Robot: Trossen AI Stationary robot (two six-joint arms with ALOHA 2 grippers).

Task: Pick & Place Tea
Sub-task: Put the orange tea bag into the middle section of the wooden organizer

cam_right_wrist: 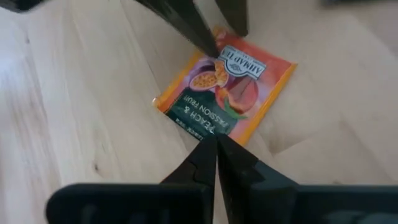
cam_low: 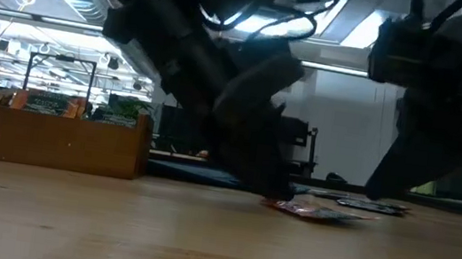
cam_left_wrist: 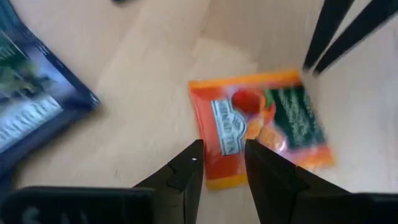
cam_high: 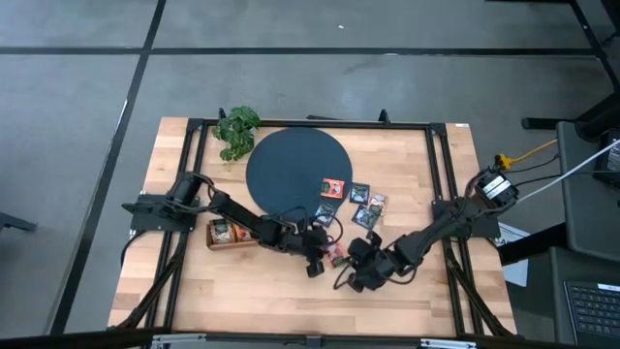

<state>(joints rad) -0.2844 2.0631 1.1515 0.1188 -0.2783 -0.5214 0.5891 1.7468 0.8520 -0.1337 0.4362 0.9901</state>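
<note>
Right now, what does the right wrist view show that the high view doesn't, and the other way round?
Only the right wrist view shows the orange sachet's print, peach and passion fruit, and the right gripper's fingers nearly together at its edge. Only the high view shows the dark disc, the plant, the wooden tray and other sachets. Both show the left gripper at that sachet on the wooden table.

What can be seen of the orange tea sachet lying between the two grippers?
The orange tea sachet is a flat square foil-like packet with a fruit picture, a light brand label and a dark green band reading Peach & Passion Fruit. It lies flat on the wooden table in front of the dark disc. The left gripper, fingers apart, points down at one edge; the right gripper, fingers together, is at the opposite edge.
</note>
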